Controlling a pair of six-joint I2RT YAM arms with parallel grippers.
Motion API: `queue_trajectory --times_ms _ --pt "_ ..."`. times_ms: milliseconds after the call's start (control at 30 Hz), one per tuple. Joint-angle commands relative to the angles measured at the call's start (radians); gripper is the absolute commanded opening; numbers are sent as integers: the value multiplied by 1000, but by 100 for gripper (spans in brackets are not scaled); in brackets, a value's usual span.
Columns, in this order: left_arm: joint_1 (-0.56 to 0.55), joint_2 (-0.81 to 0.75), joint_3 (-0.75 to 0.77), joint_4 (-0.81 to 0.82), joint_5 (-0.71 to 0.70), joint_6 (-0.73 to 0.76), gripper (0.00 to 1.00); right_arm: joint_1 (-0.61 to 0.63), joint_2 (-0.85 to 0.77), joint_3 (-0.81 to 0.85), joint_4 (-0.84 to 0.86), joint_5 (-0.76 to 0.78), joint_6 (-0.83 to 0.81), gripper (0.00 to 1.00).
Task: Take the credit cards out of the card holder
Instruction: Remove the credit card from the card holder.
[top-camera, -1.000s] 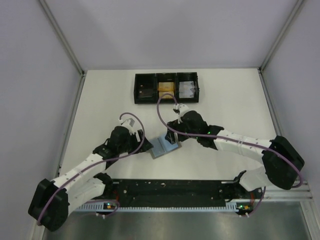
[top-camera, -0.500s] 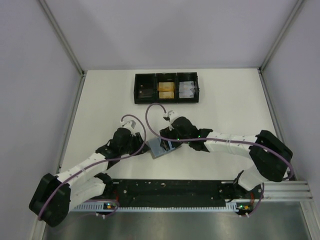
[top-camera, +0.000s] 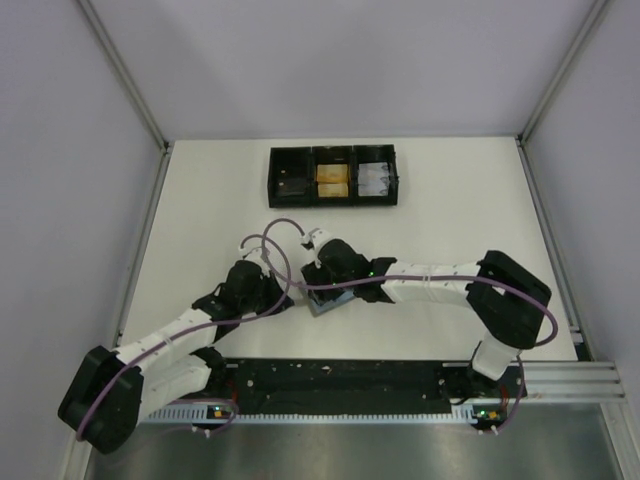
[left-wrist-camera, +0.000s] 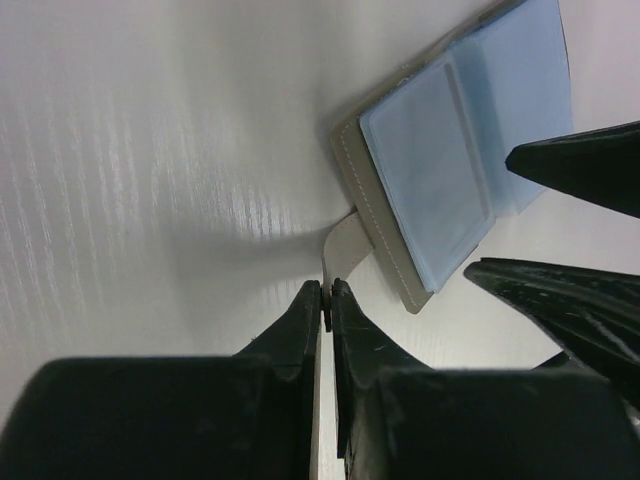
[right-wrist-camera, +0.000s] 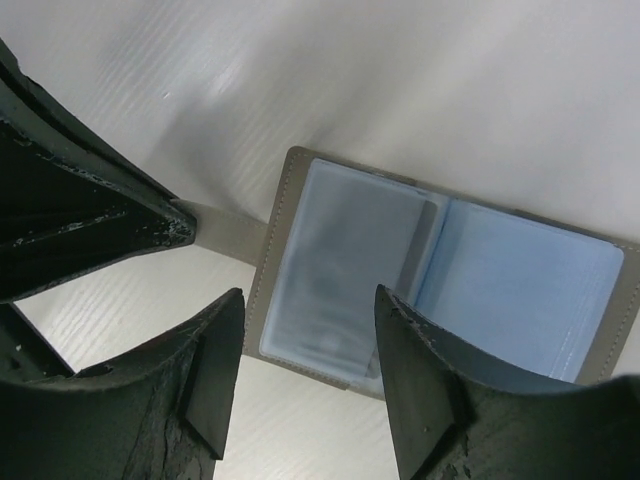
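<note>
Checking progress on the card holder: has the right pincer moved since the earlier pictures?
Yes. The right pincer has moved left, farther from the black tray, over the card holder.

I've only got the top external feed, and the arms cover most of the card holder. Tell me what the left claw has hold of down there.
Observer: In the left wrist view, the left claw is shut on the small grey tab that sticks out from the edge of the card holder.
Operator: Good. Now report the right claw.
Observer: In the right wrist view, the right claw is open. Its fingers stand either side of the light blue sleeve nearest the tab, and there is nothing between them. I can't tell whether they touch the holder.
</note>
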Motion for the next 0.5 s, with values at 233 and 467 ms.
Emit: queue_trajectory --times_ms 233,467 --pt "-6 1 -16 37 -11 4 1 86 127 154 -153 166 -52 65" --pt "-5 -10 -13 11 -25 16 0 92 129 158 -194 259 -52 64"
